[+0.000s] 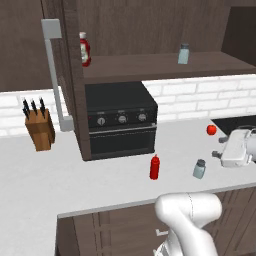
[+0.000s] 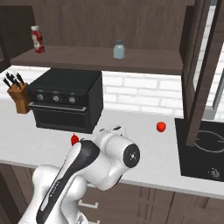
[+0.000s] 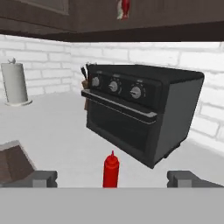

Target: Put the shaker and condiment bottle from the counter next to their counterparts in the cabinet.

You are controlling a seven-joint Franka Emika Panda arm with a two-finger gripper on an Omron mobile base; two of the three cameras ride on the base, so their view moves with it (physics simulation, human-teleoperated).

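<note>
Two dark fingertips of the gripper (image 3: 112, 178) are standing spread wide with nothing between them, and the condiment bottle (image 3: 111, 169) is sitting centred in that gap, well ahead of the tips. It is standing upright on the white tabletop (image 3: 61, 131), long axis vertical, nozzle up, so a straight push forward looks like what the grasp needs. In the left base view the gripper (image 1: 239, 148) is hanging at the right edge, side-on, with the bottle (image 1: 155, 167) off to its left. The shaker (image 1: 199, 169) is standing upright between them, near the gripper, and could get clipped on the way in. Behind the bottle the black toaster oven (image 3: 140, 109) is sitting close, limiting overshoot. Further out a tomato (image 1: 211, 130), a knife block (image 1: 39, 127) and a paper towel roll (image 3: 15, 83) are standing well clear. Up on the cabinet (image 1: 165, 67) shelf the labelled red bottle (image 1: 85, 49) and the pale blue shaker (image 1: 184, 53) are waiting, well apart.
</note>
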